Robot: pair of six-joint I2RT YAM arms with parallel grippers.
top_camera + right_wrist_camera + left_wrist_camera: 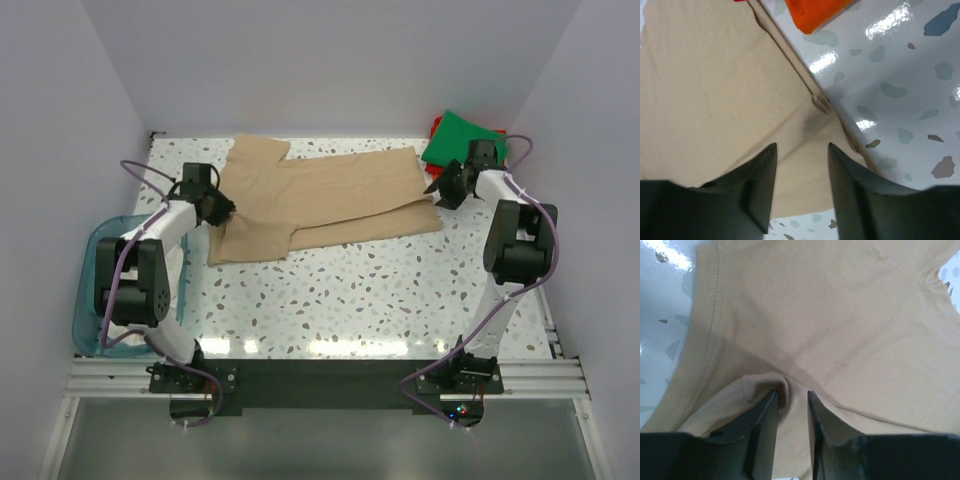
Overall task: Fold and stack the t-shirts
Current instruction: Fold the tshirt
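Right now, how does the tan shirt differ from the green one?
The tan shirt lies spread across the middle of the table; the green shirt sits as a compact bundle in the far right corner. The jaws of the left gripper are open over the tan shirt; nothing holds the green shirt. Both are plain cloth.

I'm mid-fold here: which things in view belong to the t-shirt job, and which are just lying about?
Part of the job:
tan t-shirt, spread on the table
green t-shirt, far right corner
orange-red t-shirt, under the green one

Lying about:
teal basket, at the table's left edge
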